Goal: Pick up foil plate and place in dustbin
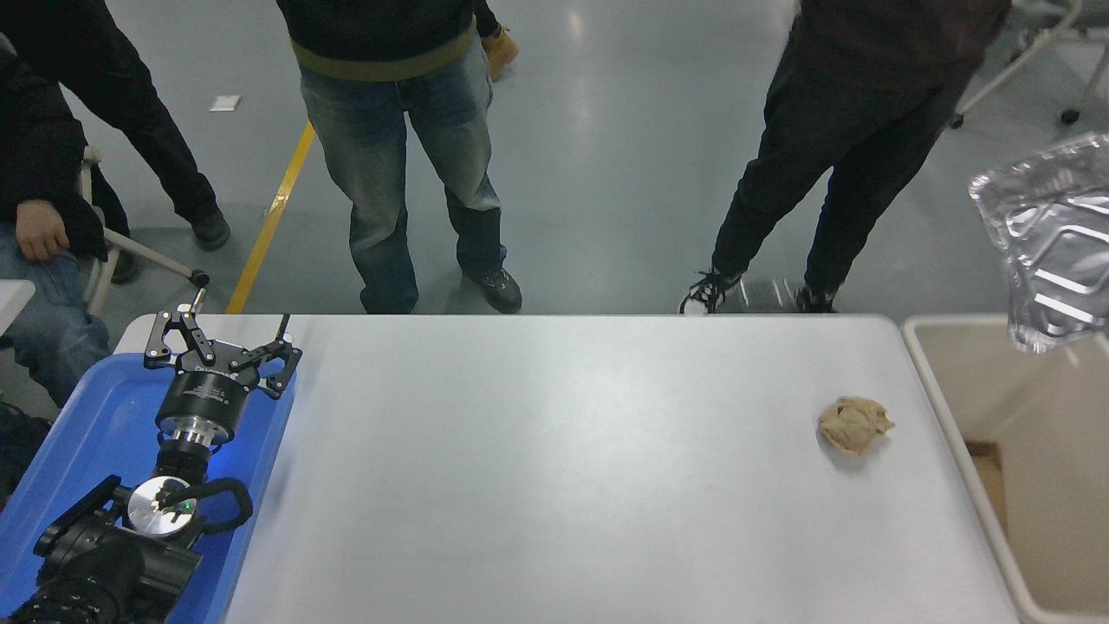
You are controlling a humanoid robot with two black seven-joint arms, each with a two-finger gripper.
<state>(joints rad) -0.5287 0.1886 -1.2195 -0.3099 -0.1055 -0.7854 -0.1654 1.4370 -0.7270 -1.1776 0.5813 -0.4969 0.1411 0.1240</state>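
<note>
Left end effector (221, 354) spread wide over blue tray (87, 433); foil plate (1048, 243) above dustbin (953, 407).

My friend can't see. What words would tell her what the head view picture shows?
A shiny foil plate hangs in the air over a big beige dustbin at the right edge. A crumpled brown paper ball sits on the white table, and the left gripper rests open over a blue tray.
</note>
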